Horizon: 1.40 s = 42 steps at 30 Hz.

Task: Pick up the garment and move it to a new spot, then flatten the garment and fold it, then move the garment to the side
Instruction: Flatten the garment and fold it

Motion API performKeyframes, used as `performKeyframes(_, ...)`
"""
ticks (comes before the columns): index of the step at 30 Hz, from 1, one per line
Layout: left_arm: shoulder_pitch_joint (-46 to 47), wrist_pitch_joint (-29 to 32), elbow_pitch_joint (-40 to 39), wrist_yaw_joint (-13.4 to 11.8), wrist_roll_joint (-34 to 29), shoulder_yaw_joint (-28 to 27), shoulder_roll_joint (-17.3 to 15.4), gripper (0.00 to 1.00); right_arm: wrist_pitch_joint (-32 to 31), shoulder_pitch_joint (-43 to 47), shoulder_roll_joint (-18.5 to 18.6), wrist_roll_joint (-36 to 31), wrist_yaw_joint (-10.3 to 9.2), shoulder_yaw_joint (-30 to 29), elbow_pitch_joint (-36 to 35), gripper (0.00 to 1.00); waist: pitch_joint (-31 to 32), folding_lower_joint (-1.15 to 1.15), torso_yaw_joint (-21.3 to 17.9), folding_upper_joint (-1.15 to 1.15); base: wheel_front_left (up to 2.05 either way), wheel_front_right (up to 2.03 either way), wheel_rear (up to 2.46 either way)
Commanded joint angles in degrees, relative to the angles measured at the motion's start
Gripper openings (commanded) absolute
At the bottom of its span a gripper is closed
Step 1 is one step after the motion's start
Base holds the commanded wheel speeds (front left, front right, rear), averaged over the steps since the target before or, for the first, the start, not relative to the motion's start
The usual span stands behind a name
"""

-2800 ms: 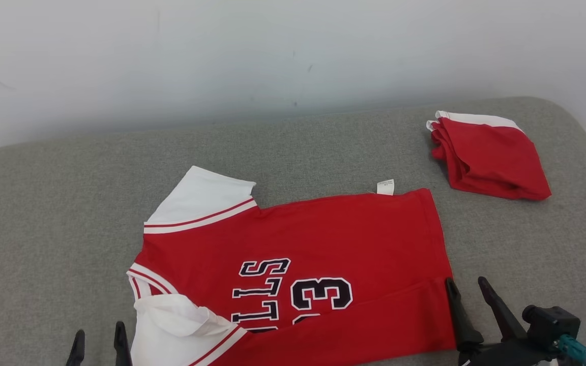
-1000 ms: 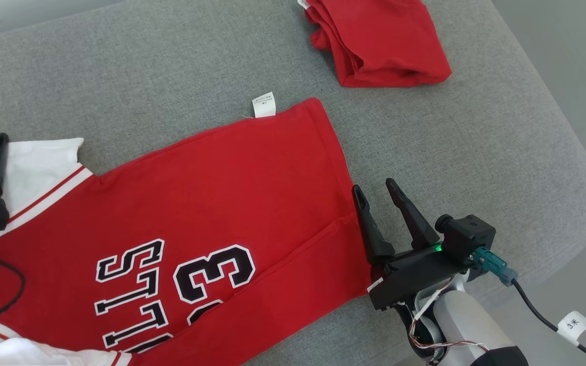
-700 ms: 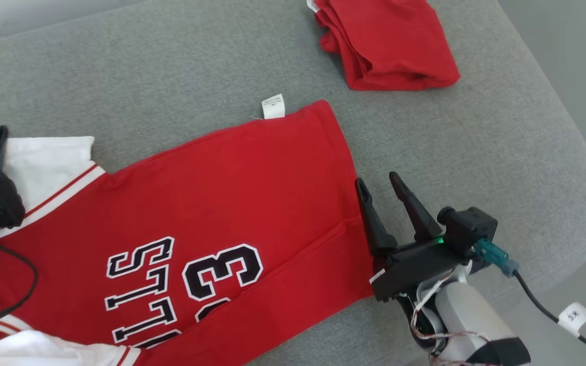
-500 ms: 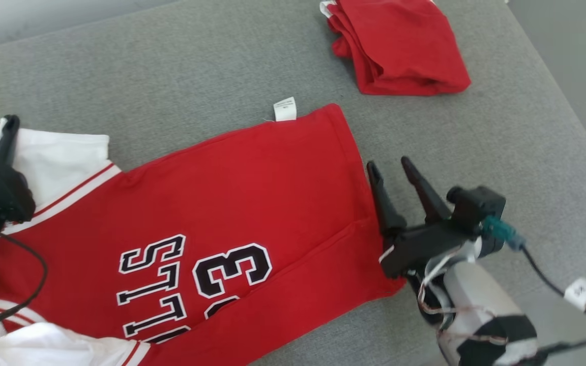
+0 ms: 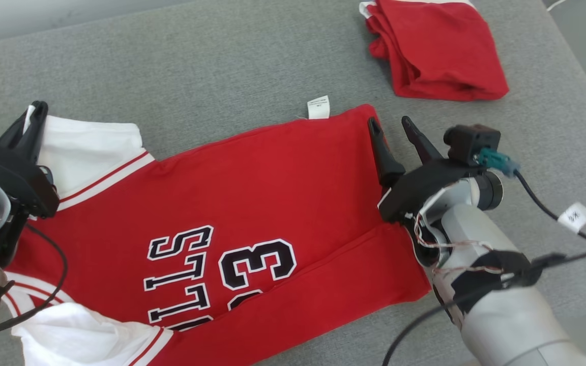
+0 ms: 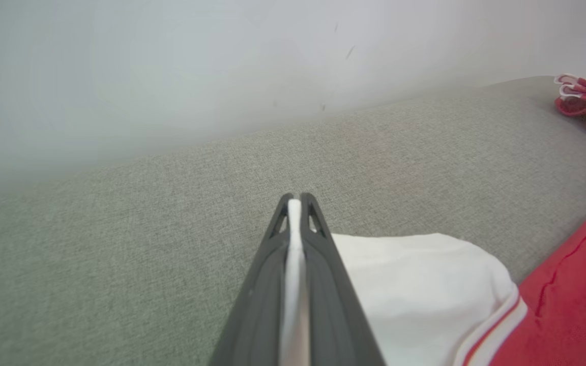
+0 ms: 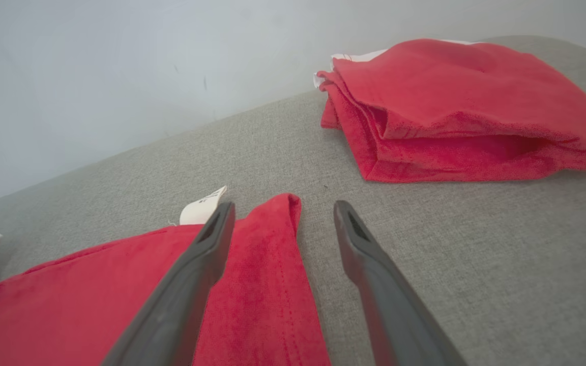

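Observation:
The garment (image 5: 272, 193) is a red jersey with white sleeves and black lettering, spread on the grey padded surface (image 5: 196, 66). My left gripper (image 5: 36, 109) sits at the jersey's far left and is shut on the edge of the white sleeve (image 5: 89, 147). In the left wrist view a strip of white cloth shows pinched between that gripper's (image 6: 296, 198) fingers, beside the sleeve (image 6: 420, 284). My right gripper (image 5: 388, 122) stands open over the far right corner of the hem. In the right wrist view the red corner (image 7: 272, 254) lies between its (image 7: 284, 206) spread fingers.
A second red garment (image 5: 438, 48) lies folded at the far right, also seen as a folded stack (image 7: 466, 101). A white care label (image 5: 318, 108) sticks out at the jersey's far edge. The surface's rounded edge runs down the right; a pale wall stands behind it.
The head camera has turned and tipped down. My left gripper has shut on the white sleeve. My right gripper has moved forward along the hem to the far corner, still open.

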State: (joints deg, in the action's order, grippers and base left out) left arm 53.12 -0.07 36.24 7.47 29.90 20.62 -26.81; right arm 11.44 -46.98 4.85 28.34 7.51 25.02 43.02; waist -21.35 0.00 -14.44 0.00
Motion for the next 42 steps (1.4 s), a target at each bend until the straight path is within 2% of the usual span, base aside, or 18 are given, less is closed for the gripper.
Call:
performKeyframes(1, -0.8, -0.3, -0.4, 0.0, 0.3, 0.2, -0.1, 0.00, -0.3, -1.2, -0.3, 0.5, -0.04, 0.1, 1.5, 1.00, -0.3, 0.00, 0.6, 0.00, 0.00, 0.00, 0.00)
performKeyframes(16, 0.7, -0.4, -5.2, -0.6, 0.1, 1.7, 1.1, 0.00, 0.3, -13.8, -1.8, 5.5, -0.04, -1.1, 20.2, 1.00, -3.2, 0.00, 3.4, 0.00, 0.00, 0.00, 0.00)
performKeyframes(17, 0.8, -0.3, -5.5, -0.6, 0.1, 1.8, 1.2, 0.00, -0.2, -14.3, -1.9, 5.6, -0.04, -1.0, 21.3, 0.91, -3.4, 0.00, 3.6, 0.00, 0.00, 0.00, 0.00)
performKeyframes(18, 0.9, -0.3, -5.7, -0.6, 0.1, 1.9, 1.2, 0.00, -0.2, -14.8, -1.9, 5.6, -0.04, -0.7, 22.1, 0.30, -3.6, 0.00, 3.7, 0.00, 0.00, 0.00, 0.00)
performKeyframes(19, 1.0, -0.3, -5.9, -0.7, 0.1, 2.0, 1.2, 0.00, 0.1, -15.4, -1.9, 5.7, -0.04, -0.6, 22.8, 0.10, -3.7, 0.00, 3.9, 0.00, 0.00, 0.00, 0.00)
performKeyframes(20, 1.0, -0.4, -6.1, -0.7, 0.1, 2.1, 1.3, 0.00, 0.5, -15.9, -2.0, 5.8, -0.04, -0.4, 23.4, 0.00, -3.8, 0.00, 4.0, 0.00, 0.00, 0.00, 0.00)
performKeyframes(31, -0.8, -3.7, -6.3, -0.9, 1.4, 1.0, 0.5, 0.00, 3.4, -17.0, -1.9, 5.5, -0.04, 2.7, 24.3, 0.00, -0.9, 0.00, 4.9, 0.00, 0.00, 0.00, 0.00)
performKeyframes(38, -3.9, -5.7, -8.8, -1.0, 3.1, 0.4, 1.5, 0.00, 3.8, -13.6, -0.1, 6.7, -0.04, 5.0, 21.0, 0.00, 1.9, 0.00, 6.2, 0.00, 0.00, 0.00, 0.00)
performKeyframes(42, -8.1, -7.0, -12.9, -1.2, 4.9, -0.3, 1.4, 0.00, 3.8, -9.6, 2.2, 8.5, -0.04, 7.5, 16.9, 0.00, 3.7, 0.00, 6.9, 0.00, 0.00, 0.00, 0.00)
